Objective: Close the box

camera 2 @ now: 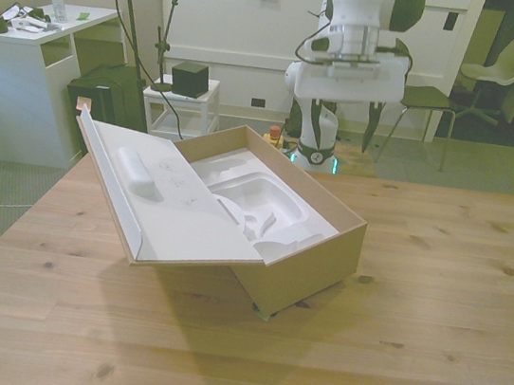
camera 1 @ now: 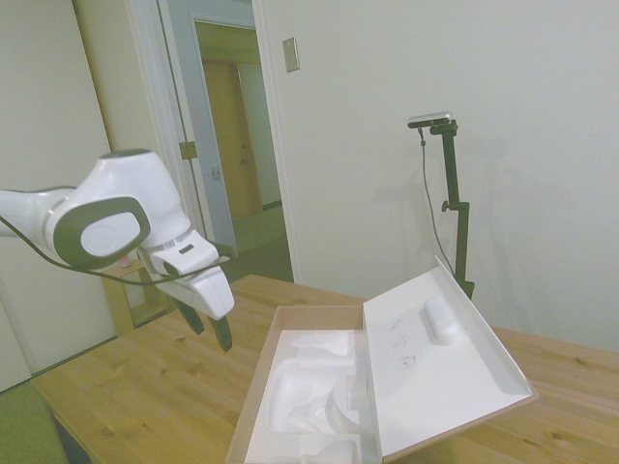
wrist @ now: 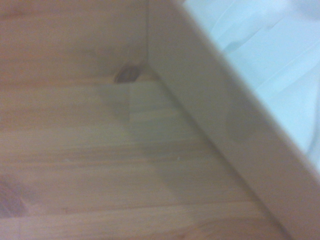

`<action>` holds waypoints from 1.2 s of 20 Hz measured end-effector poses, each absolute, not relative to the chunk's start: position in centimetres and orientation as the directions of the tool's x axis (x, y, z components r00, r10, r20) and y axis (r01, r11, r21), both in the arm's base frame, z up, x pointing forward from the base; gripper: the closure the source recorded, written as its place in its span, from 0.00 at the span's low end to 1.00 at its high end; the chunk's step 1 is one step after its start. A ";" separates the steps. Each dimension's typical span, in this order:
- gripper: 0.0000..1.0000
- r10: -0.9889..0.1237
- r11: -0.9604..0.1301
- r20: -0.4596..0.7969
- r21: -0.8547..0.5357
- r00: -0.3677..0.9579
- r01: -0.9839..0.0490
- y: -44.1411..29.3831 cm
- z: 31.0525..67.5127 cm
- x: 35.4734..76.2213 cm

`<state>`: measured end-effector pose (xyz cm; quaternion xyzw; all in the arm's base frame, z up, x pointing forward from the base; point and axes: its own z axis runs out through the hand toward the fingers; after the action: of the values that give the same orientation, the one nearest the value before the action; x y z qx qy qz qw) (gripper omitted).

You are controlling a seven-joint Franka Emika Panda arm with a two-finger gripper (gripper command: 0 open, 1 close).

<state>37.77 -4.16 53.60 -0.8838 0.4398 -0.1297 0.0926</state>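
1. The gripper (camera 1: 210,327) hangs in the air with its two dark fingers (camera 1: 223,334) spread apart, holding nothing.
2. In the side view, the cardboard box (camera 1: 253,387) lies open on the wooden table (camera 1: 145,396), below and beside the gripper, not touching it.
3. Its white-lined lid (camera 1: 440,362) leans outward on the box's side away from the gripper.
4. Only the front view shows the box's brown outer wall (camera 2: 308,272) and the white moulded insert (camera 2: 260,207) whole.
5. The wrist view, blurred, shows just part of the white insert and a brown box corner (wrist: 210,125) against table planks.
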 end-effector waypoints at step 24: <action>0.00 -0.975 -0.123 0.220 -0.392 0.037 -0.912 -41.2 60.8 46.5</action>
<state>46.49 -41.21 60.82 -0.7166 0.6581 -0.2197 0.0718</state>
